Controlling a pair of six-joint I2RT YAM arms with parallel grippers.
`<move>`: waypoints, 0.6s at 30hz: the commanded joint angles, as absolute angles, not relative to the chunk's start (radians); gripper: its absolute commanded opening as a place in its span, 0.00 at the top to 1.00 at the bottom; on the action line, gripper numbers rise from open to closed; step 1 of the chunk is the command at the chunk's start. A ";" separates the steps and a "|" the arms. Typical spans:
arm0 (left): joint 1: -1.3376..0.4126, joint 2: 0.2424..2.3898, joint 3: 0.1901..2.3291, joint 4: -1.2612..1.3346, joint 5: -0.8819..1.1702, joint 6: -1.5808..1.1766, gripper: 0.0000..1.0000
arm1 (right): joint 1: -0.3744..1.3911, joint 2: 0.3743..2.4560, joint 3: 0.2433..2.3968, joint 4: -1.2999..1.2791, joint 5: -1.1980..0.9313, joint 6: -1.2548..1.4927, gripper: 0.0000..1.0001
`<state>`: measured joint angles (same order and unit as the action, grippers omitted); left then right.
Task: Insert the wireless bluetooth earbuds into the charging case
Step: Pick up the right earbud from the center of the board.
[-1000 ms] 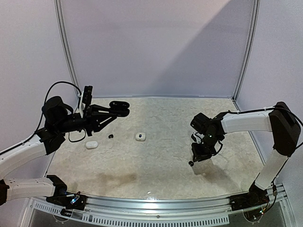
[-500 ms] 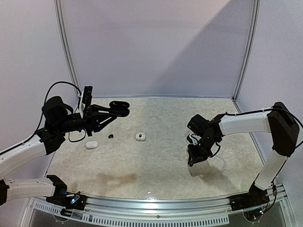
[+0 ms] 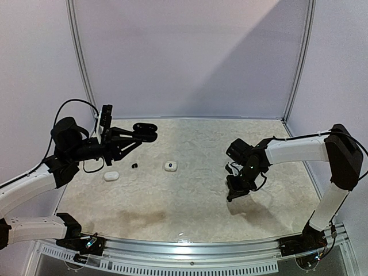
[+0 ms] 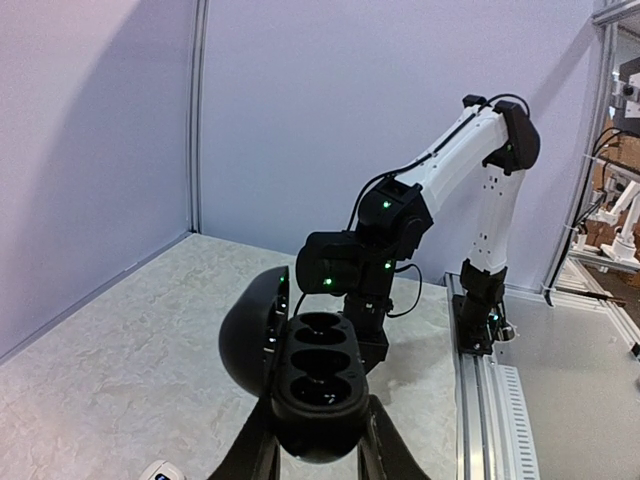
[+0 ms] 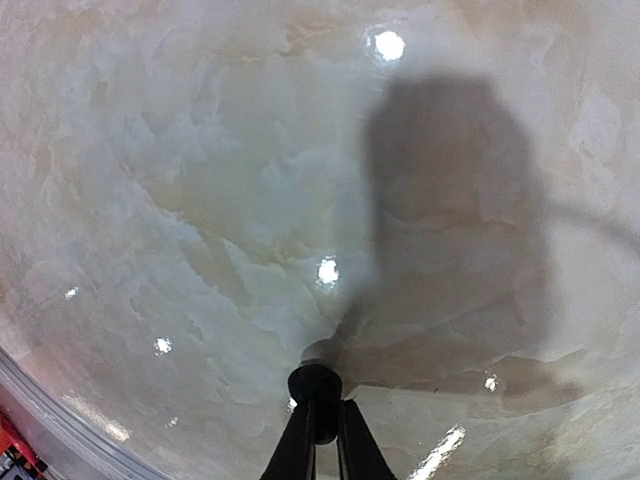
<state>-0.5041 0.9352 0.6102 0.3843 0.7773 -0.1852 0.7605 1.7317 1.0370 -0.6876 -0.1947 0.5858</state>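
Observation:
My left gripper (image 3: pixel 140 136) is shut on an open black charging case (image 3: pixel 146 132) and holds it well above the table at the back left. In the left wrist view the case (image 4: pixel 318 375) shows several empty wells, its lid (image 4: pixel 248 335) swung open to the left, held in my left gripper (image 4: pixel 320 432). My right gripper (image 3: pixel 232 194) is down at the table on the right, shut on a black earbud (image 5: pixel 315 384) pinched at the tips of the right gripper (image 5: pixel 318 412). Another black earbud (image 3: pixel 134 166) lies on the table left of centre.
A white pebble-shaped case (image 3: pixel 111 175) lies near the left edge, and a small white item with a dark centre (image 3: pixel 170 165) lies mid-table. The marbled table (image 3: pixel 184 201) has a metal rail along its near edge. Walls close the back and sides.
My right gripper has shifted a little left onto the black earbud that lay beside it and has closed on it. The left arm and case have not moved.

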 commanded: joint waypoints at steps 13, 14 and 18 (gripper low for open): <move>-0.506 0.939 0.611 0.409 0.818 -0.160 1.00 | 0.825 1.687 1.160 -0.726 -0.195 0.443 1.00; -0.507 0.940 0.612 0.418 0.827 -0.158 1.00 | 0.831 1.678 1.186 -0.737 -0.187 0.415 1.00; -0.506 0.947 0.612 0.464 0.894 -0.117 1.00 | 0.866 1.633 1.336 -0.798 -0.135 0.307 1.00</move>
